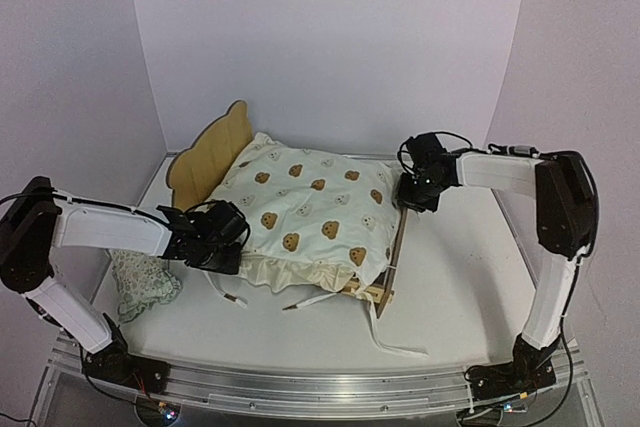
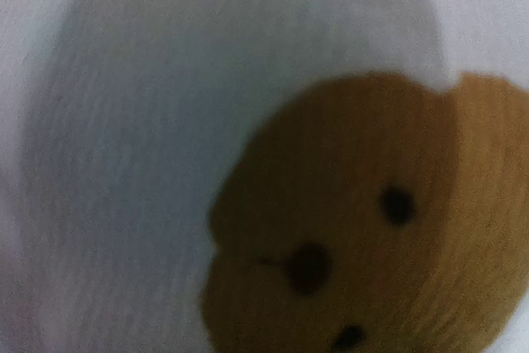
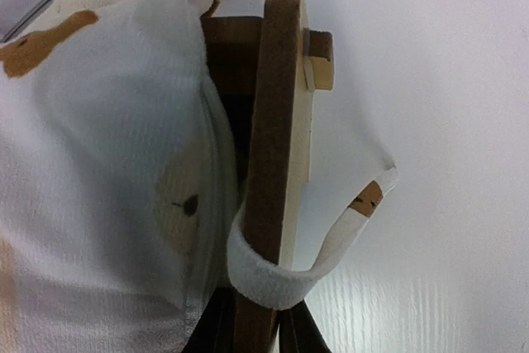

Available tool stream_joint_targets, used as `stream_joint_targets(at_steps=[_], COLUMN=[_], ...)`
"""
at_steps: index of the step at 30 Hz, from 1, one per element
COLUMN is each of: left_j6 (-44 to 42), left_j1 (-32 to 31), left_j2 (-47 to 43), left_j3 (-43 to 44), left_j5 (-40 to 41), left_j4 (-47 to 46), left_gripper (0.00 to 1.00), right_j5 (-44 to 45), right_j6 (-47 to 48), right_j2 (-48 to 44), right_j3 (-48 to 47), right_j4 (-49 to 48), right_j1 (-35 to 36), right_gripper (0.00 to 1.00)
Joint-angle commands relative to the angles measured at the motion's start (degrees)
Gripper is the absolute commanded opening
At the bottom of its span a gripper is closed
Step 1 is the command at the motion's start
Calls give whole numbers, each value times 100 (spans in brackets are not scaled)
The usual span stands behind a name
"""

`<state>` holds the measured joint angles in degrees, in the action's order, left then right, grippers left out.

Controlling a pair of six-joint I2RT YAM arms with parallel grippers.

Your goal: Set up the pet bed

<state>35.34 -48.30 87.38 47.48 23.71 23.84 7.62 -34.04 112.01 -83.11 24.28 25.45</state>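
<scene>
The pet bed stands in the middle of the table, its bear-ear headboard point(image 1: 208, 152) at the back left and its low footboard point(image 1: 397, 247) at the right. A cream bear-print cover point(image 1: 310, 212) lies puffed over it. My left gripper point(image 1: 225, 239) is pressed against the cover's left front edge. Its wrist view shows only cover cloth point(image 2: 165, 121) and a brown bear face point(image 2: 364, 237), with no fingers visible. My right gripper point(image 3: 258, 324) straddles the footboard point(image 3: 277, 105) at its far end, one dark finger on each side. A white tie point(image 3: 273, 274) is looped around the board just above them.
A small pale ruffled pillow point(image 1: 140, 282) lies on the table at the front left, below my left arm. Loose white ties trail from the cover towards the front point(image 1: 395, 342) point(image 1: 225, 292). Walls close in the table at the back and on both sides.
</scene>
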Motion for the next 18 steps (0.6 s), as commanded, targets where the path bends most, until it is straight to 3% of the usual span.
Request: stream_joint_targets(at_steps=[1, 3, 6, 8, 13, 18], left_j6=[-523, -627, -698, -676, -532, -403], left_j1=[408, 512, 589, 593, 593, 595], left_j2=[171, 240, 287, 262, 130, -120], left_j3=[92, 113, 95, 33, -165, -270], left_j5=[466, 460, 499, 488, 312, 246], left_j4=[-1118, -1217, -1242, -1235, -1102, -783], left_gripper=[32, 31, 31, 31, 31, 31], right_j5=[-1152, -1337, -1023, -555, -526, -303], right_j6=[137, 94, 359, 554, 947, 1410], right_j2=[-1006, -1395, -1878, -2156, -2456, -1946], right_j3=[1236, 1631, 1800, 1739, 1244, 291], right_j4=[457, 414, 649, 978, 1285, 1344], right_j1=[946, 1118, 1105, 961, 242, -249], right_gripper=[12, 22, 54, 68, 73, 72])
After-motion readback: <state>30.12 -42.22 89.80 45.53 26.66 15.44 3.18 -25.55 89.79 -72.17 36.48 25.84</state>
